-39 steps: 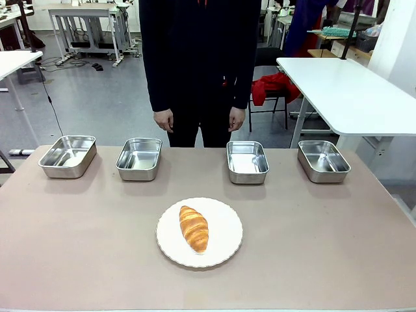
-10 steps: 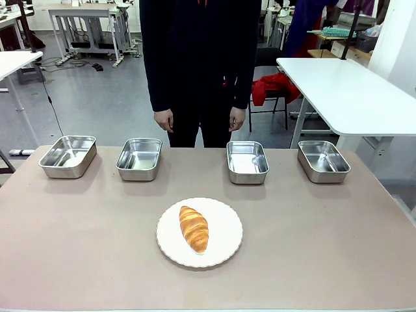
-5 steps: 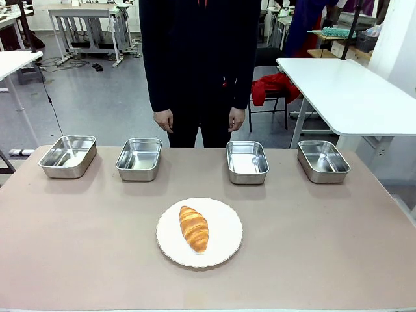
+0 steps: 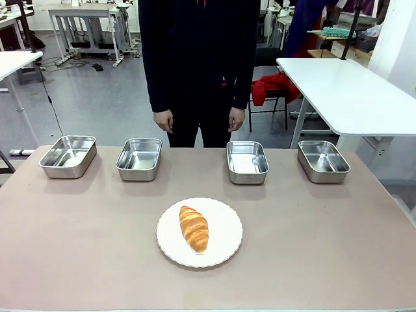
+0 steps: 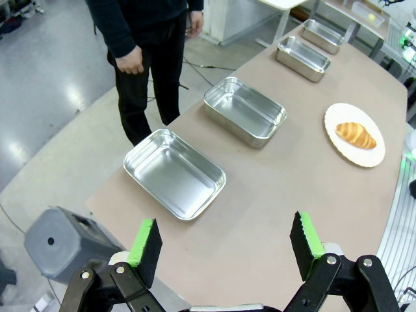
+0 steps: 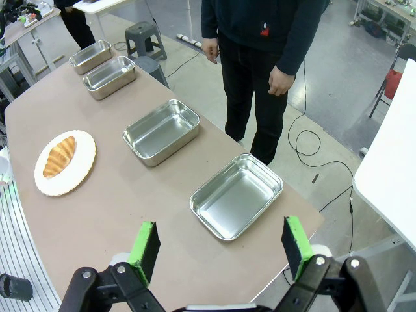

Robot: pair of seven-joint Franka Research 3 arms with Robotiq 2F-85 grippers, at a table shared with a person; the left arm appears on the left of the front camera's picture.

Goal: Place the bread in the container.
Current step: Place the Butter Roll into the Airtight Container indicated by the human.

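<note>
The bread, a golden-brown croissant, lies on a round white plate in the middle of the table; it also appears as bread and bread in the wrist views. Several steel containers stand in a row along the far edge: container, container, container, container. My left gripper hangs open high above the table's left end, short of a container. My right gripper hangs open above the right end, near a container. Both are empty.
A person in dark clothes stands at the far side with both hands down, behind the middle containers. A white table stands off to the right. A grey stool sits on the floor by the table's left end.
</note>
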